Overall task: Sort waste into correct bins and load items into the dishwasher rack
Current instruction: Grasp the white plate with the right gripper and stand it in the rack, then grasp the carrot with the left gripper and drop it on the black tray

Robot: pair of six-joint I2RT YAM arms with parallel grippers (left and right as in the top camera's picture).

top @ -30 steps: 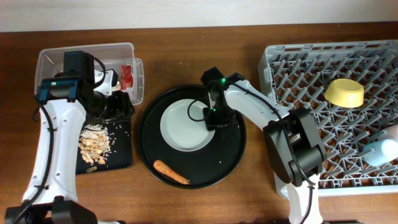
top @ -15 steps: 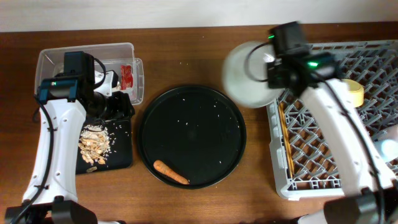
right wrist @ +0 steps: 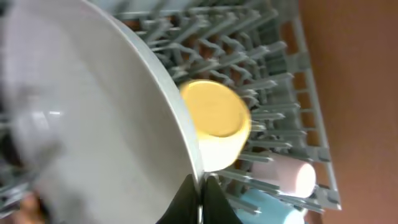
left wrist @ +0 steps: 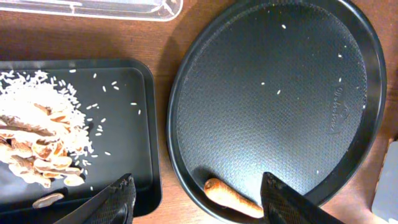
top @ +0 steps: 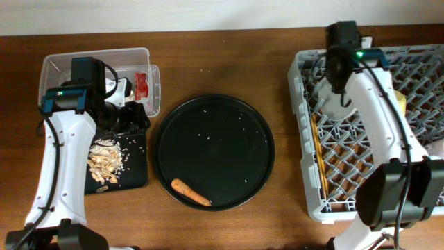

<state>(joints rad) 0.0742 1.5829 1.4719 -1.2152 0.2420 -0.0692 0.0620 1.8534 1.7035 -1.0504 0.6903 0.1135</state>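
My right gripper (top: 339, 89) is shut on the rim of the round grey plate (right wrist: 93, 124) and holds it on edge among the pegs at the far left of the dishwasher rack (top: 416, 62). In the right wrist view its fingertips (right wrist: 200, 186) pinch the rim. The yellow bowl (right wrist: 214, 121), pink cup (right wrist: 289, 176) and blue cup (right wrist: 267, 208) lie in the rack. The chopsticks (top: 318, 156) lie along the rack's left side. My left gripper (top: 130, 114) is open and empty over the small black tray (top: 135, 167). The carrot (top: 190, 192) lies between its fingers (left wrist: 202, 200) in the left wrist view.
The large round black tray (top: 214, 151) holds only the carrot and some crumbs. The clear tub (top: 62, 66) at the far left holds the red wrapper (top: 141, 85). Nut-shell scraps (top: 105, 160) are piled on the small black tray.
My right arm lifted the grey plate off the round black tray, carried it right and set it on edge into the rack. The left arm has not moved.
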